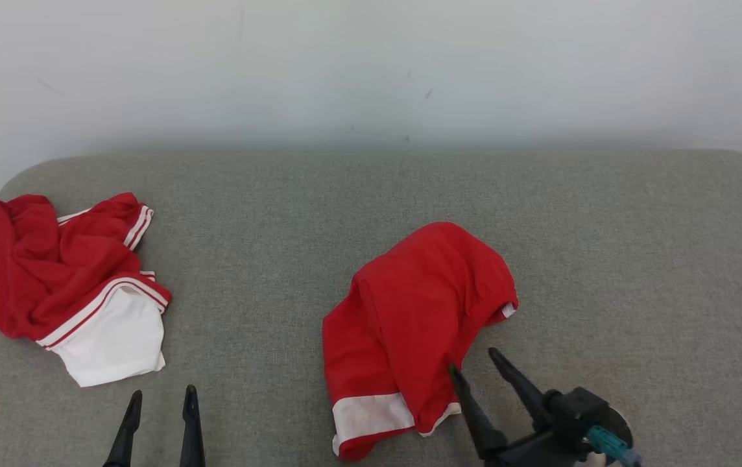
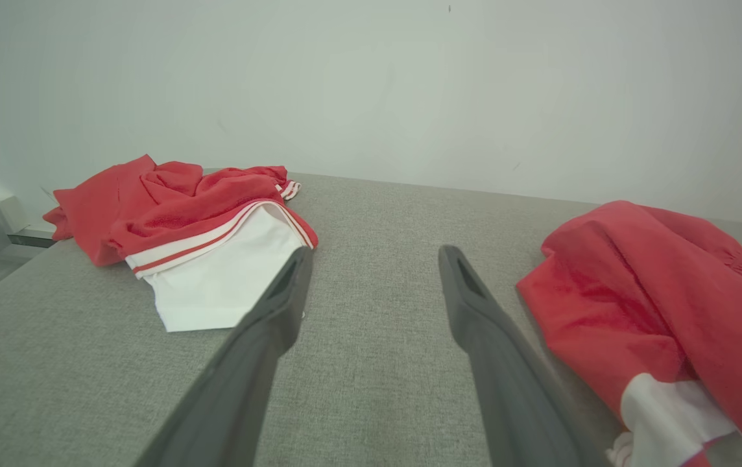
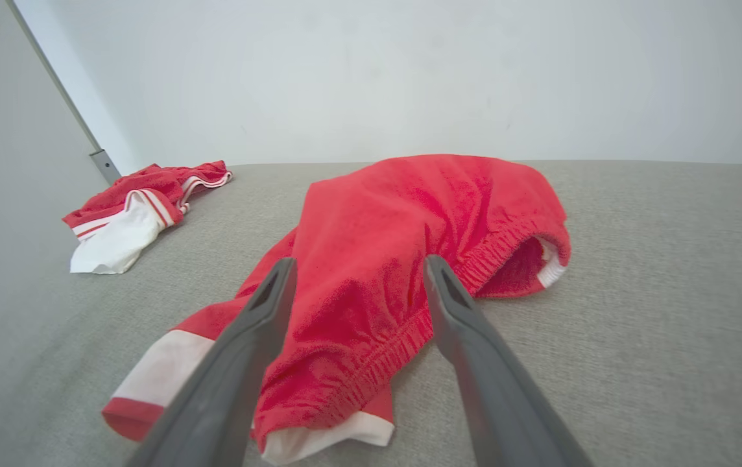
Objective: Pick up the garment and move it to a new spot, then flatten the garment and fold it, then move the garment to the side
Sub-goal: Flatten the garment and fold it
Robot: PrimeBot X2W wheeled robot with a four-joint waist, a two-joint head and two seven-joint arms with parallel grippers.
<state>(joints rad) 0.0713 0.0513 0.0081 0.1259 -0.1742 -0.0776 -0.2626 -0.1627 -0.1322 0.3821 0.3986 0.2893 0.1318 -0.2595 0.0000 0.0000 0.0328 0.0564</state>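
Wall (image 1: pixel 371 65): plain and pale, with a few small dark marks, standing behind the far edge of the work surface.
Tabletop (image 1: pixel 637 259): covered in grey woven fabric with rounded far corners; it carries both pieces of clothing.
Garment (image 1: pixel 410 311): red shorts lying in a loose, crumpled heap near the middle of the tabletop, a little to the robot's right and towards the near edge. They are folded over on themselves rather than flat.
Second garment (image 1: pixel 40 272): a red piece with white stripes and a white panel, bunched at the far left of the tabletop and well apart from the shorts.
Waistband (image 3: pixel 377 350): gathered red elastic along the edge of the shorts nearest the right arm, curling round to an open mouth on the right side.
White band (image 1: pixel 364 415): trim across the near leg hem of the shorts, lying flat on the grey fabric.
Right gripper (image 1: pixel 473 362): fingers spread wide at the near right edge of the shorts and clamped on nothing. In the right wrist view they straddle the waistband fold. One fingertip seems to touch the cloth, though the angle leaves that uncertain.
Left gripper (image 1: pixel 163 391): fingers apart and empty, low over bare tabletop between the two pieces of clothing, touching neither.
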